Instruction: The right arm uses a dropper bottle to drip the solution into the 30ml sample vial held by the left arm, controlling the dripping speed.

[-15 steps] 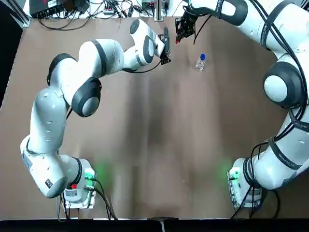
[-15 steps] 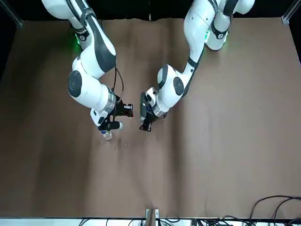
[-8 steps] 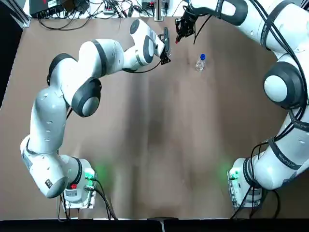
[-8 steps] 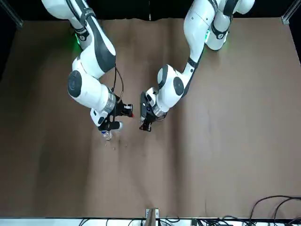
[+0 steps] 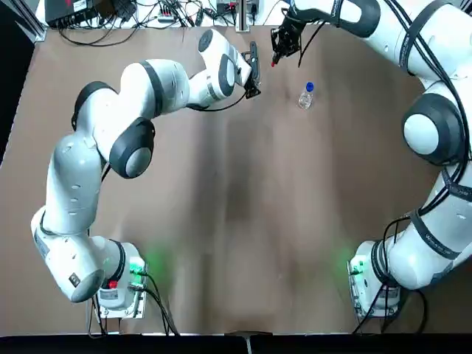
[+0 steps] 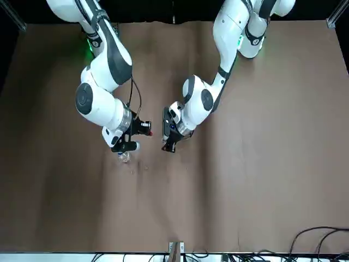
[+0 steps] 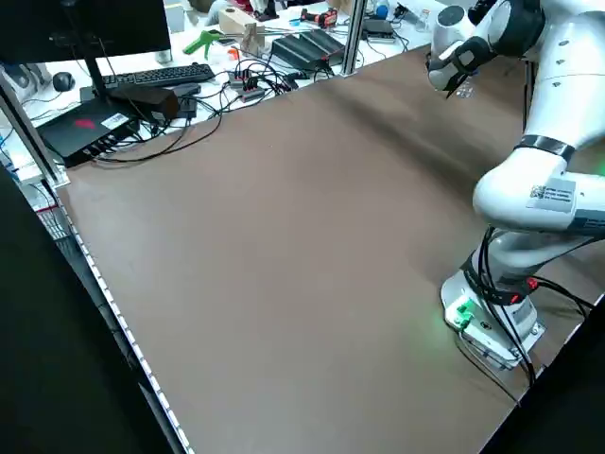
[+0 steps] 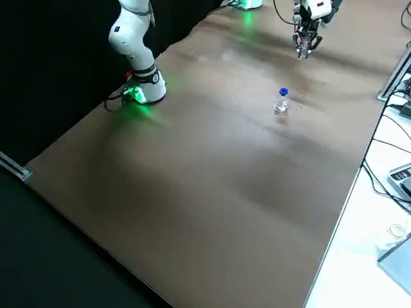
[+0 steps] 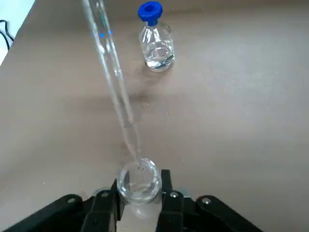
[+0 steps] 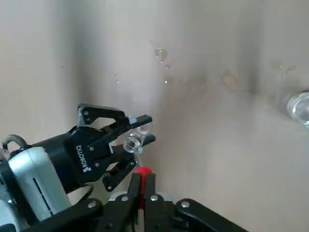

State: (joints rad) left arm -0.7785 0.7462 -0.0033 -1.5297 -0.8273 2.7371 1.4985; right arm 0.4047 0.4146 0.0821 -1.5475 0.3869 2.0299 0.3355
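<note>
**Dropper tip in the vial mouth: slim margin for the drip**

The left gripper (image 9: pixel 139 205) is pinched on the vial (image 9: pixel 138 181), held upright above the table (image 5: pixel 236 221). The right gripper (image 10: pixel 141 186) is pressed together on the red bulb (image 10: pixel 141 171) of the dropper (image 9: pixel 112 82), whose glass tube slants down so its tip sits just inside the vial mouth. The bottle (image 5: pixel 306 96), with its blue collar, stands alone on the table, well apart from both grippers.

The risks, as I judge them: a hard squeeze would send a stream, not drops; a sideways drift of either arm would knock the thin tube on the rim, or put drops on the table, where wet spots (image 10: pixel 161 54) already show.

Both grippers work near the far edge, close to cables (image 5: pixel 147 15). The near side lies open.
</note>
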